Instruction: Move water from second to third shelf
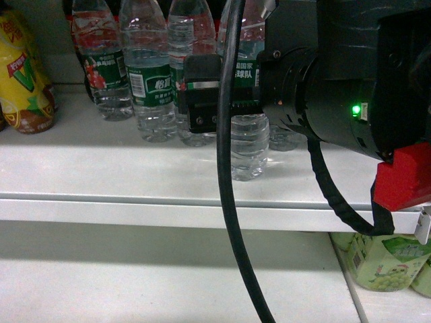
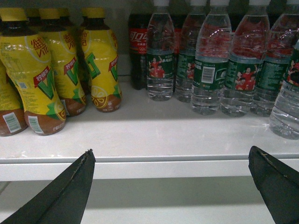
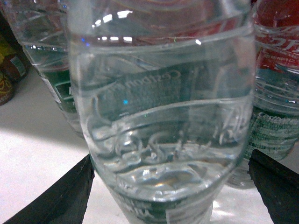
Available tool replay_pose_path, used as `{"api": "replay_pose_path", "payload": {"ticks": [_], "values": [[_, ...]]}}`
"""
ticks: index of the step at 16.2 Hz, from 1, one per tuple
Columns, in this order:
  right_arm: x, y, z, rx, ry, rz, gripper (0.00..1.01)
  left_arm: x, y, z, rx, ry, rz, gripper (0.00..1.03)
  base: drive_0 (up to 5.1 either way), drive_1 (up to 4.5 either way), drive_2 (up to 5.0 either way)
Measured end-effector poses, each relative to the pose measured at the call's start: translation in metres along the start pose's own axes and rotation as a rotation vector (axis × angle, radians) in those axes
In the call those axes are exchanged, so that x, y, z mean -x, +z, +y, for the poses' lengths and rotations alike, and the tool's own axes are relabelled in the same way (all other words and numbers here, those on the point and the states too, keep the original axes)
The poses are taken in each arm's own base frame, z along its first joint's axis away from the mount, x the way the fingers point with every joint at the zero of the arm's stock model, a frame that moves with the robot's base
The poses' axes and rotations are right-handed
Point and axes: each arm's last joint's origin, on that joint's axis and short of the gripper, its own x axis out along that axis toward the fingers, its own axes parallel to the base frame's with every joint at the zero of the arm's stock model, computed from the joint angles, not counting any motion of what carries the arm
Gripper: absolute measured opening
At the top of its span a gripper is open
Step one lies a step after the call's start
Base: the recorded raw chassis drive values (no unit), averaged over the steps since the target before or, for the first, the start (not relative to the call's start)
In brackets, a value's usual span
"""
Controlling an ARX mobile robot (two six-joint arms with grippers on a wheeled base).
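Yellow tea bottles (image 2: 42, 70) are stood on the white shelf (image 2: 140, 135), at its left end. A dark cola bottle (image 2: 138, 46) is seen just right of them. Pale green bottles (image 1: 384, 259) are kept on the shelf below.

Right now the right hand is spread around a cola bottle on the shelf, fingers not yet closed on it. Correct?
Not quite: it is a water bottle, not cola. The right wrist view shows a clear ribbed bottle with a green label filling the space between the right hand's spread fingers. The rest holds: fingers open, bottle standing on the shelf.
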Motion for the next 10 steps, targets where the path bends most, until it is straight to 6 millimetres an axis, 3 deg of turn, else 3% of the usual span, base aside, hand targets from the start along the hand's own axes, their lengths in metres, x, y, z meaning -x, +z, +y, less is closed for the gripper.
{"api": "replay_pose_path", "payload": {"ticks": [6, 10], "values": [[-0.015, 0.005, 0.007, -0.042, -0.02, -0.025, 0.98, 0.0, 0.0, 0.0, 0.0, 0.0, 0.0, 0.98, 0.0, 0.0, 0.0], [-0.014, 0.004, 0.014, -0.042, -0.025, -0.031, 0.6, 0.0, 0.0, 0.0, 0.0, 0.0, 0.0, 0.98, 0.0, 0.0, 0.0]]}}
